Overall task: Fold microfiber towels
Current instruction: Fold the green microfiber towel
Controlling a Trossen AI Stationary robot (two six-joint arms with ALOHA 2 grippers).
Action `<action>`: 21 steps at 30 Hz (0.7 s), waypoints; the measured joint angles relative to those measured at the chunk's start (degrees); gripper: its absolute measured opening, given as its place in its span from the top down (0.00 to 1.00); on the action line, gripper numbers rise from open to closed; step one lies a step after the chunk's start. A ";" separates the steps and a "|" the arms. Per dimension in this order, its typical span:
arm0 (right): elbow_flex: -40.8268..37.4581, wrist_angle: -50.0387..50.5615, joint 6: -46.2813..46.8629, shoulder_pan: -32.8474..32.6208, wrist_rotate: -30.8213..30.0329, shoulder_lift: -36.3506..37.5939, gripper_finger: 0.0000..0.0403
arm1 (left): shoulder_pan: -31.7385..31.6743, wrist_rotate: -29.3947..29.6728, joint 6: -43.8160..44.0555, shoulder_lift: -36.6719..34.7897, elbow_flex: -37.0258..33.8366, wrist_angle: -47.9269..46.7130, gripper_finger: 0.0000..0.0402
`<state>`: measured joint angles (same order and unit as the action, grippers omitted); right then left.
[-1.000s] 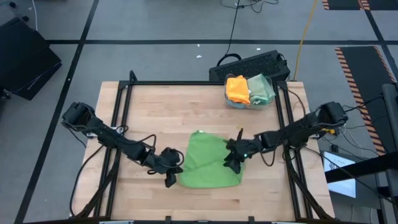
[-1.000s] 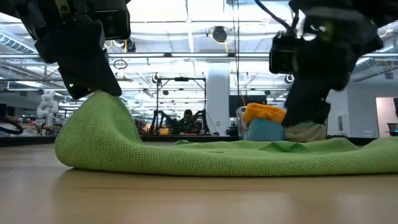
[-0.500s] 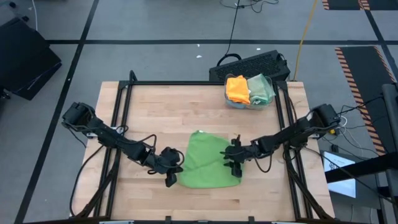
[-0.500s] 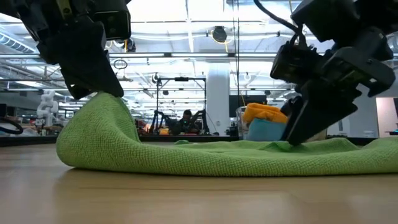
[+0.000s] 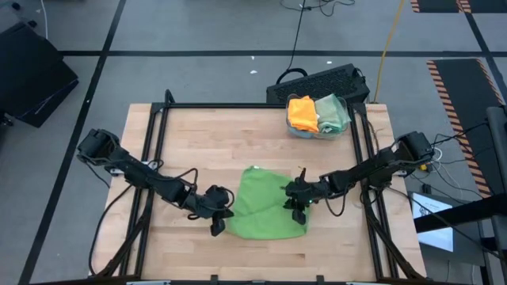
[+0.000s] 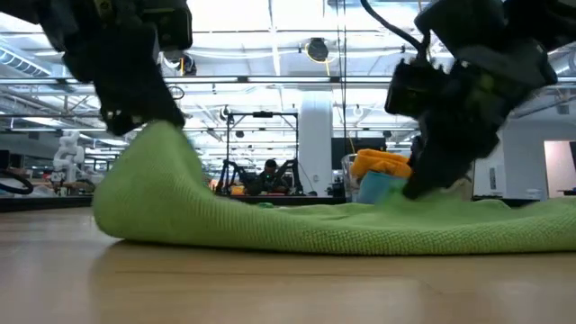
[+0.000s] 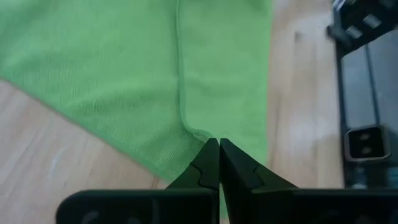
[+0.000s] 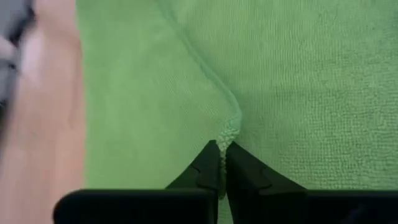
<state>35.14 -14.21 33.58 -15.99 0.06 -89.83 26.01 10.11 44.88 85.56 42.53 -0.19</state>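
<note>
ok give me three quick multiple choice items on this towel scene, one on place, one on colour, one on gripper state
1. Where does the stack of spare towels sit on the table?
A. far right corner
B. near left corner
C. centre

2. What colour is the towel being worked on?
A. orange
B. grey
C. lime green

3. How is the right gripper?
A. wide open above the towel
B. shut on the towel
C. shut on nothing

Answers: 1 A, the high view shows the stack at the far right corner. 2 C, it is lime green in every view. 3 B, the right wrist view shows its fingers pinching a pucker of cloth.
</note>
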 joint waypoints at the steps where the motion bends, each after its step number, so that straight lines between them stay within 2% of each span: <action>1: 0.00 -0.05 1.37 0.41 0.46 0.82 0.97 | -0.30 0.02 -0.02 -0.70 0.14 -0.02 0.99; 4: 0.00 0.84 4.81 1.87 5.08 4.81 0.96 | -0.81 -0.08 -0.09 -4.44 0.18 -0.09 0.99; 7: 0.00 2.62 8.92 2.49 12.94 9.60 0.99 | -0.68 -1.88 0.02 -8.83 0.93 -1.10 0.99; 11: -0.02 2.02 16.45 0.86 21.24 16.10 0.98 | 1.50 -10.00 0.26 -12.87 2.57 2.45 0.99; 15: -0.02 3.16 20.70 -2.93 22.63 20.48 0.99 | 3.98 -11.14 -2.03 -12.79 3.10 4.66 0.99; 18: 0.04 7.75 21.22 -5.29 22.31 22.09 0.99 | 3.20 -10.60 -5.33 -10.93 3.06 4.14 0.99; 21: -0.30 13.22 20.72 -5.67 17.64 21.95 0.99 | 0.54 -7.29 -5.97 -9.53 3.01 -0.43 0.99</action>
<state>34.84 -0.98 54.29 -21.66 17.71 -67.88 26.55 2.82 38.91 76.03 45.54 -0.62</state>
